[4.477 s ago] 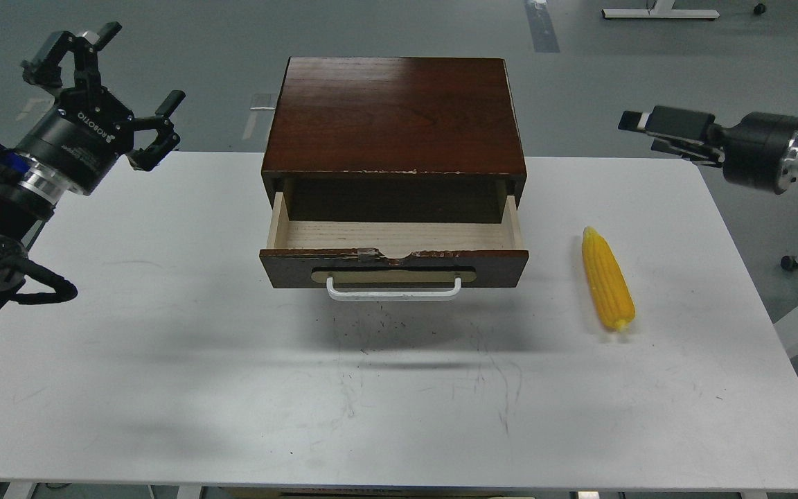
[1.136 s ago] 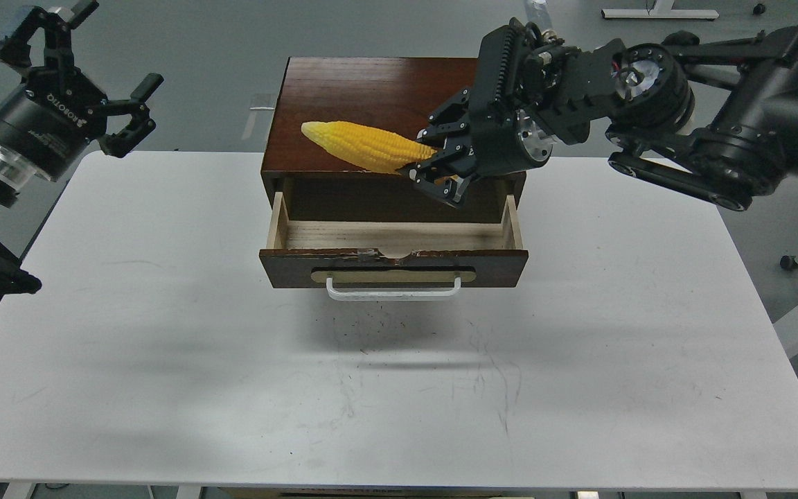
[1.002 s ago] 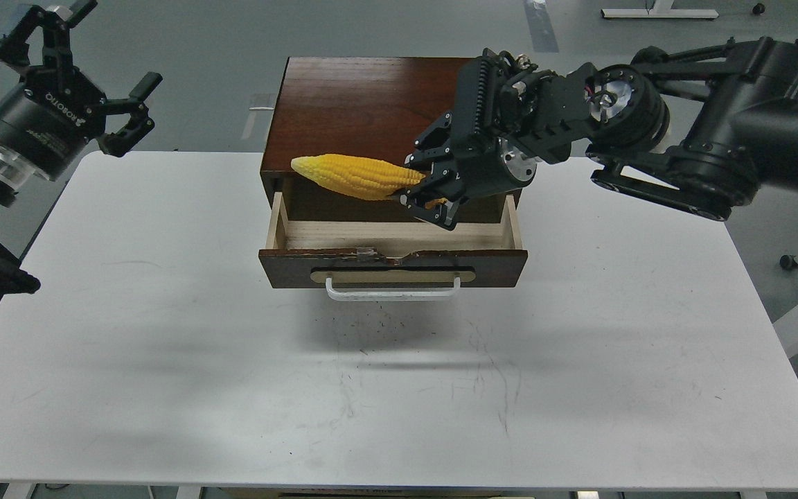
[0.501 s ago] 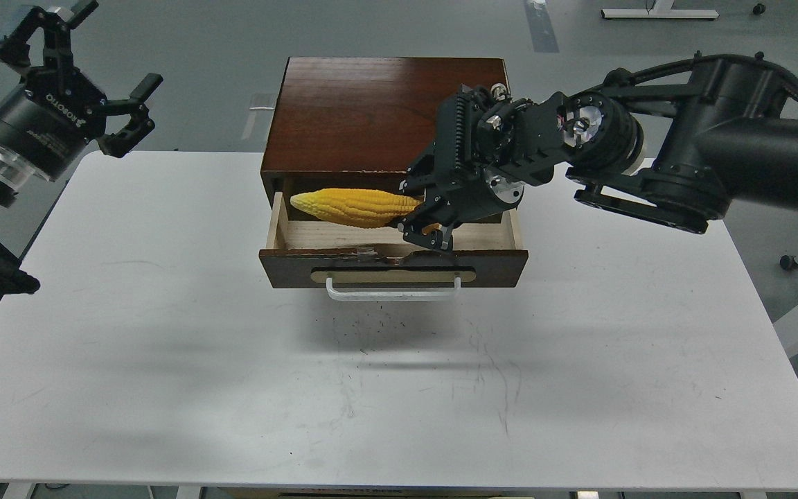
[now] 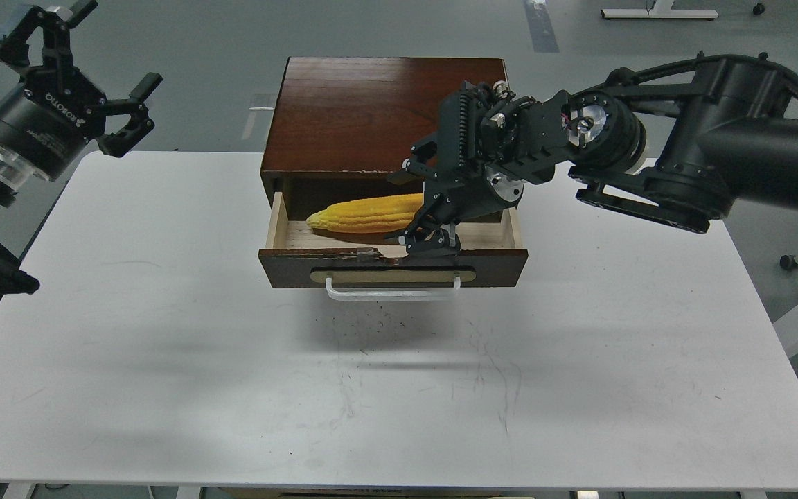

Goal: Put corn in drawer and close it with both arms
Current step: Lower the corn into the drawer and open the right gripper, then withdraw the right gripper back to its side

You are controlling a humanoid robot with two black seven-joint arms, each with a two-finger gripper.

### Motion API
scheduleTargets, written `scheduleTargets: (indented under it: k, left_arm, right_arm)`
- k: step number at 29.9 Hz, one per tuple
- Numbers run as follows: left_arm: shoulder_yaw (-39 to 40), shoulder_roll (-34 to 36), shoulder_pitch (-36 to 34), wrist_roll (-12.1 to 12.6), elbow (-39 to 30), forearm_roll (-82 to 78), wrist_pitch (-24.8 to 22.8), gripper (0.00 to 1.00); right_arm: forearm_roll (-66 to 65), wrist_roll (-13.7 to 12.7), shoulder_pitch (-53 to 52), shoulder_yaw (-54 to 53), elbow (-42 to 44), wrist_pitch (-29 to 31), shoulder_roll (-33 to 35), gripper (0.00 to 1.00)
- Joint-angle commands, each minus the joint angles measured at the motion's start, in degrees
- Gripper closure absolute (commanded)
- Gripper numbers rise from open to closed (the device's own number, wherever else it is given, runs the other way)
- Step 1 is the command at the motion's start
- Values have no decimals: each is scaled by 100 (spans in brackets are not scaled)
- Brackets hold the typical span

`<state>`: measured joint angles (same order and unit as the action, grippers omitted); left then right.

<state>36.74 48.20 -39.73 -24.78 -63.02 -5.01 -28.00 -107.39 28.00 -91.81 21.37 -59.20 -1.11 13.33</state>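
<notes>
The yellow corn lies inside the open drawer, tilted, with its tapered tip to the left and its thick end raised towards the right. My right gripper is over the drawer's right half at the corn's thick end. Its fingers are spread, one finger above and one down by the drawer's front edge, and they no longer clamp the corn. My left gripper is open and empty, held high off the table's far left corner. The drawer's white handle faces me.
The drawer belongs to a dark brown wooden cabinet standing at the back middle of the white table. My right arm reaches in from the right over the table's back right part.
My right gripper lowered the corn from above the cabinet into the drawer, then opened its fingers; the corn now rests in the drawer. The left arm has stayed still.
</notes>
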Motion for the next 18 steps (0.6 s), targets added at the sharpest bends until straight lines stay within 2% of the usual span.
scheduleTargets:
  k: [1, 4, 10, 16, 18]
  left_arm:
    - [0, -3, 0, 0, 0, 0, 0, 0]
    - [0, -3, 0, 0, 0, 0, 0, 0]
    - [0, -12, 0, 0, 0, -17, 0, 0]
    - [0, -65, -9, 0, 0, -44, 0, 0]
    - [-9, -108, -26, 0, 0, -44, 0, 0]
  right_arm:
    - [78, 0, -57, -264, -22, -12, 100, 8]
    - [420, 0, -101, -581, -30, 23, 302, 5]
    - [2370, 0, -303, -713, -22, 50, 873, 4]
    - [4944, 0, 162, -1099, -13, 32, 1532, 4]
    - [6373, 0, 618, -1397, 31, 32, 1742, 3]
